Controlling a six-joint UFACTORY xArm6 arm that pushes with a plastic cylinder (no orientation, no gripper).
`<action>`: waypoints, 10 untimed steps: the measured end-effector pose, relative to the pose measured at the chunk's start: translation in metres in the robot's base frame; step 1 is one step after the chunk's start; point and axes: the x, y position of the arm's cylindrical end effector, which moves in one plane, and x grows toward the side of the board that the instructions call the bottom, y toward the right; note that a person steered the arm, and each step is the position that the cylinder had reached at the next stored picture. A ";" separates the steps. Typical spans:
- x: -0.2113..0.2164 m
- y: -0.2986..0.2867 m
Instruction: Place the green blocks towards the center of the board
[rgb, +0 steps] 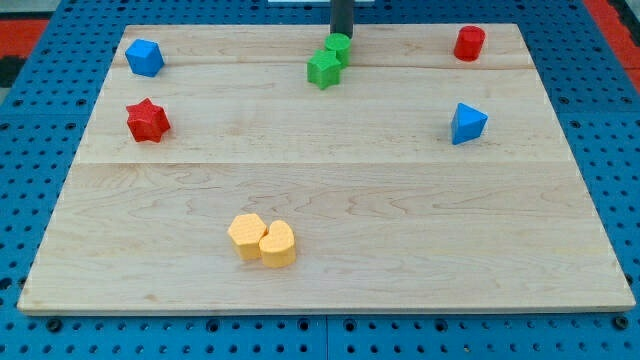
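Note:
A green cylinder (339, 47) and a green star (323, 70) sit touching each other near the view's top middle of the wooden board (320, 200). My tip (342, 35) stands just above the green cylinder, at its top edge, touching or nearly touching it. The rod comes down from the view's top.
A blue cube (144, 57) is at the top left, a red star (147, 121) at the left, a red cylinder (469, 43) at the top right, a blue triangular block (467, 123) at the right. Two yellow blocks (262, 240) lie touching at the bottom middle-left.

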 end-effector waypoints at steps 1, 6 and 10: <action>0.017 0.000; 0.080 -0.064; 0.094 -0.070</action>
